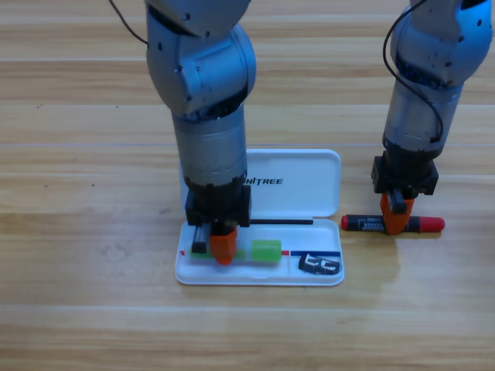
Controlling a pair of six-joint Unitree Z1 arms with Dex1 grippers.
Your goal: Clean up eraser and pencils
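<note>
The white case (298, 185) is lying open on the wooden table (77, 232), its lid folded back toward the arms and its shallow tray facing the near edge. The left arm is reaching down from the top of the picture over the left half of the tray, and the left gripper (223, 249) is pointing straight down into it, its orange tip sitting on or just above the pale whitish-green pencil (259, 251). That pencil is lying flat along the tray, its bright green end showing just to the right of the gripper while the rest is running under it. Whether the gripper is actually clasping the pencil or merely resting over it cannot be told, since its body is covering the contact. The eraser (319, 264) is lying in the tray's right end, a small dark block with white markings, apart from the green end. The right arm is coming down at the right of the case, and the right gripper (396, 219) is pointing down at the black pencil with red ends (393, 224), which is lying flat on the table just beside the tray's right edge, outside the case. The orange tip is meeting the pencil near its middle; how wide it is standing, and whether it is gripping, cannot be told.
</note>
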